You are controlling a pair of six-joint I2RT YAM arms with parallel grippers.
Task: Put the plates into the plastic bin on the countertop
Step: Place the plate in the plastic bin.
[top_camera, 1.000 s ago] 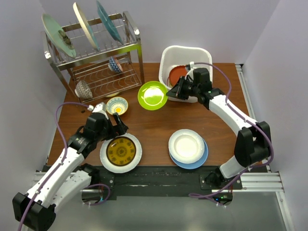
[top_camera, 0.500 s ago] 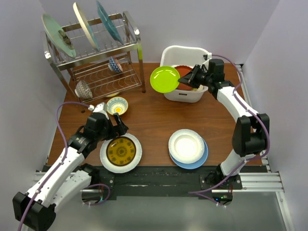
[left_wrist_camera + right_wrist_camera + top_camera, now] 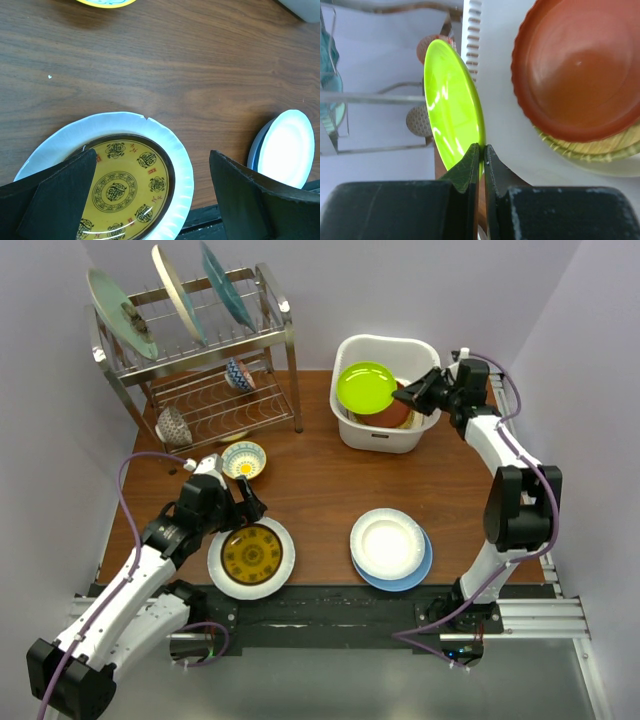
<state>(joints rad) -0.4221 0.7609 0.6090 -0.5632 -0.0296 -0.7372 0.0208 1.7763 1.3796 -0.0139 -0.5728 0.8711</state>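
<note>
Right gripper (image 3: pixel 481 150) is clamped tight on the rim of the lime green plate (image 3: pixel 366 387), 1 finger on each face; from the wrist we see the plate nearly edge-on. From above, this plate hangs tilted over the left half of the plastic bin (image 3: pixel 381 440), which sits at the back of the table (image 3: pixel 320 490), right of centre. We cannot tell whether plate and bin touch. Inside the bin we note a red-brown plate (image 3: pixel 577 65) with a fluted rim, lying on a yellow woven-look plate (image 3: pixel 592 150). Left gripper (image 3: pixel 152 157) hovers with its jaws spread wide above the brown patterned plate (image 3: pixel 251 556), gripping nothing. That plate lies flat near the front left of the table, and in the wrist view 1 finger shows at each side of its patterned centre. A white plate (image 3: pixel 386 542) sits on a blue plate (image 3: pixel 421 572) at the front, right of centre, well apart from the bin. A small yellow-and-blue bowl (image 3: pixel 244 459) stands just beyond the left gripper. At back left, the wire dish rack (image 3: pixel 295 380) carries 3 plates on edge in its upper tier: a grey-green plate (image 3: pixel 118 312), a cream plate (image 3: pixel 176 292) and a teal plate (image 3: pixel 226 285). We count 2 bowls on its lower tier.
</note>
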